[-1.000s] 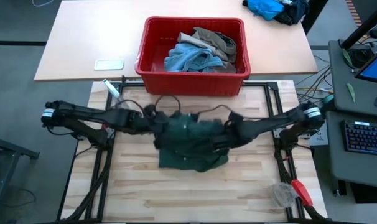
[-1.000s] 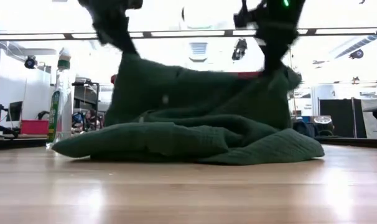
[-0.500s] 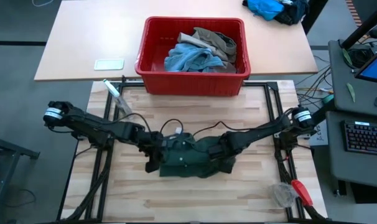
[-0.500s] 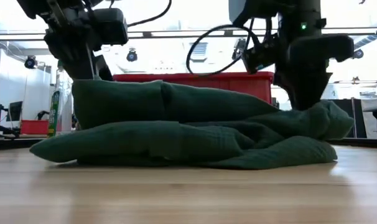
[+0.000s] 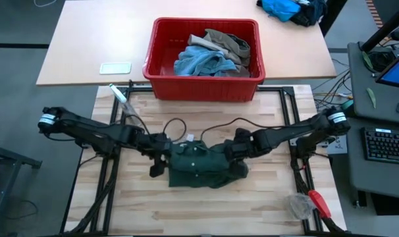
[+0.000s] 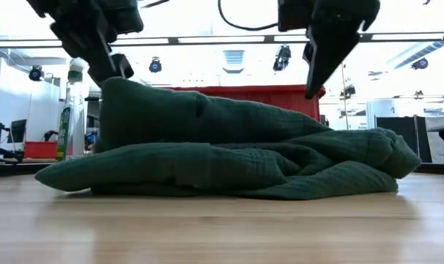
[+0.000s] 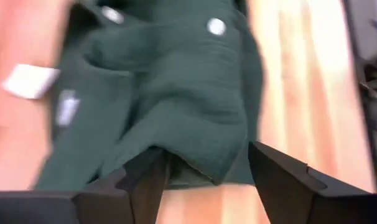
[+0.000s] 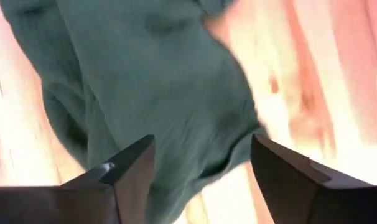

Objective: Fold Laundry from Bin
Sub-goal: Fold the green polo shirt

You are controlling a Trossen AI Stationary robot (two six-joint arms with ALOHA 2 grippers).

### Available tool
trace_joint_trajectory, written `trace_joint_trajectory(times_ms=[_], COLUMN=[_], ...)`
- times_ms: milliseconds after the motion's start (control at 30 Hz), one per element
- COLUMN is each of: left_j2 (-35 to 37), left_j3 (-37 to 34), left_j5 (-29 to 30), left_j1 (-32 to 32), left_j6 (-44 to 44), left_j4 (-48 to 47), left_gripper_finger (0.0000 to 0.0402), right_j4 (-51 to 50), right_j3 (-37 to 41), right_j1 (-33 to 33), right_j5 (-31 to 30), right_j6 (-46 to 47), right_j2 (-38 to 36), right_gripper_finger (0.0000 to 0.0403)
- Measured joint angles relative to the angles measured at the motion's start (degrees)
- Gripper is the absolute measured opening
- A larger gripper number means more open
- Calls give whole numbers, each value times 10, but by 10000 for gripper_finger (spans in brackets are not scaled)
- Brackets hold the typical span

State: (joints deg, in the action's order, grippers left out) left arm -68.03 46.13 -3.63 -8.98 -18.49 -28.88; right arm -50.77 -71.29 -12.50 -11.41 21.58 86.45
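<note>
Dark green shirt lies bunched at centre of the wooden surface, 6 o'clock from the red bin. Left pincer at its 9 o'clock edge, right pincer at 2 o'clock; both spread apart, empty.

Wood table, green shirt mid, red bin at back

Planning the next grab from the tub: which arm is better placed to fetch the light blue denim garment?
Marginally the right gripper, open above the folded dark green garment; the denim lies near the centre of the red plastic bin.
</note>
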Motion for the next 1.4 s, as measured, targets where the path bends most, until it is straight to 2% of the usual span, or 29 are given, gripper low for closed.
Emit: trace_joint_trajectory(times_ms=[133,333,467,567,767,867,933,1167,1267,1400], left_j2=[28,68,79,72,30,0,-21,-86,-105,-123], left_j3=[0,0,0,-4,-28,-36,-39,-38,-38,-38], left_j5=[27,27,53,108,98,110,119,116,64,-21], left_j1=[30,60,72,80,106,120,127,126,118,95], left_j6=[-3,-15,-14,-19,-1,-7,-19,-46,-48,-48], left_j4=[-33,-165,-145,-64,37,53,64,96,100,101], left_gripper_finger=[221,222,222,222,213,207,202,188,182,170], right_j4=[22,18,44,149,486,608,653,652,629,567], right_j3=[0,1,10,34,140,185,201,194,180,163], right_j1=[12,29,31,34,47,47,44,21,7,-8], right_j5=[-2,-3,-5,-7,-6,-5,-1,66,102,108], right_j6=[-34,-47,-58,-81,-112,-107,-96,-54,-56,-57], right_j2=[-5,-3,-1,-1,8,31,51,132,150,156], right_gripper_finger=[276,279,274,270,253,239,227,182,161,135])
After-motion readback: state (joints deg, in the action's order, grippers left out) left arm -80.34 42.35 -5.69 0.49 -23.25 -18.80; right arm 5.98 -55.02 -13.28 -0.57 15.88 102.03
